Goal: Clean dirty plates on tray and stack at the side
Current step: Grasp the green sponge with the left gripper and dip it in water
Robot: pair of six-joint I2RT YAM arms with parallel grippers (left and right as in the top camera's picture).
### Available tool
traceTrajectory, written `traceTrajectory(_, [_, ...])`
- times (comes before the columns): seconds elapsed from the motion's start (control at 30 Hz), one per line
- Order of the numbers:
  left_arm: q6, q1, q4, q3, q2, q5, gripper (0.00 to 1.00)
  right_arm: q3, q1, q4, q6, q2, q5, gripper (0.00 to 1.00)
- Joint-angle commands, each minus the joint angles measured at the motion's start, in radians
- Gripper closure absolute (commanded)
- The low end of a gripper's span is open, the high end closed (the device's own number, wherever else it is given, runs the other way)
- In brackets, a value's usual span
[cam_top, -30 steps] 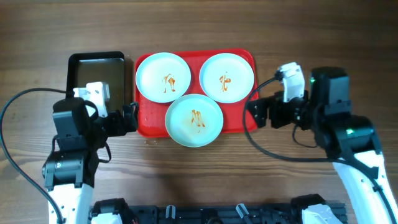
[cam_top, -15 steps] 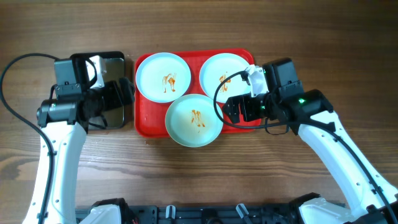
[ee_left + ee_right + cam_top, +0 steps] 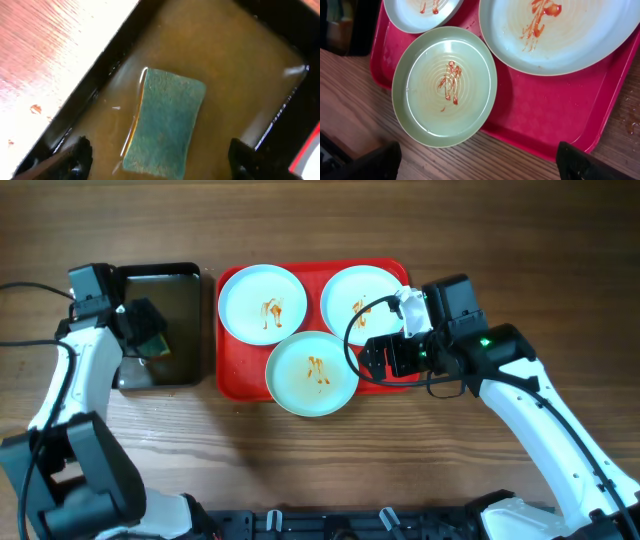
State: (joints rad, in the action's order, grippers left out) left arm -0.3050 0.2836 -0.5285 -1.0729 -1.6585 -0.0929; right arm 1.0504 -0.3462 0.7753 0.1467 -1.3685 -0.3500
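Observation:
Three white plates with orange-brown sauce smears lie on the red tray [image 3: 232,370]: one back left [image 3: 262,303], one back right [image 3: 362,300], one in front [image 3: 312,372] overhanging the tray's front rim. My right gripper [image 3: 375,358] is open and empty above the tray's right side. In the right wrist view its fingers [image 3: 477,162] straddle the front plate [image 3: 445,85] and the tray [image 3: 535,110]. My left gripper [image 3: 143,328] is open over the black pan. Its fingers [image 3: 160,160] straddle a green sponge [image 3: 167,120] without touching it.
The black metal pan [image 3: 160,268] stands left of the tray and holds brownish water; its rim [image 3: 100,75] runs diagonally in the left wrist view. Bare wooden table lies in front of the tray and to the far right.
My left arm has swung back and left, bringing its gripper over the black pan. My right arm moved left over the tray's right side a second ago and has held still since.

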Motion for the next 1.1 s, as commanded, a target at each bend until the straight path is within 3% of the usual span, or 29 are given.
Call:
traceTrajectory(0.0, [-0.018,0.001,0.030,-0.010,-0.061,-0.012,0.25,0.016,-0.003,0.000,0.013,0.009,0.013,0.00])
traceTrajectory(0.33, [-0.018,-0.001,0.066,-0.010,-0.175,-0.008,0.32,0.016,-0.003,0.000,0.014,0.009,0.010,0.00])
traceTrajectory(0.5, [-0.017,-0.001,0.105,-0.010,-0.176,0.060,0.36,0.016,-0.003,0.003,0.015,0.009,0.010,0.00])
traceTrajectory(0.6, [-0.017,-0.007,0.098,-0.003,-0.177,0.059,0.46,0.016,-0.003,0.004,0.020,0.009,0.010,0.00])
traceTrajectory(0.77, [-0.017,-0.013,0.129,0.041,-0.200,0.058,0.43,0.016,-0.003,0.013,0.021,0.009,0.010,0.00])
traceTrajectory(0.8, [-0.017,-0.013,0.129,0.041,-0.211,0.058,0.48,0.016,-0.003,0.016,0.021,0.009,0.010,0.00])
traceTrajectory(0.87, [-0.017,-0.013,0.129,0.041,-0.216,0.058,0.91,0.016,-0.003,0.022,0.021,0.009,0.010,0.00])
traceTrajectory(0.9, [-0.017,-0.013,0.129,0.039,-0.208,0.058,0.96,0.016,-0.003,0.027,0.021,0.009,0.010,0.00])
traceTrajectory(1.07, [0.024,-0.013,0.098,0.039,-0.050,0.111,0.96,0.016,-0.003,0.028,0.021,0.009,0.010,0.00])
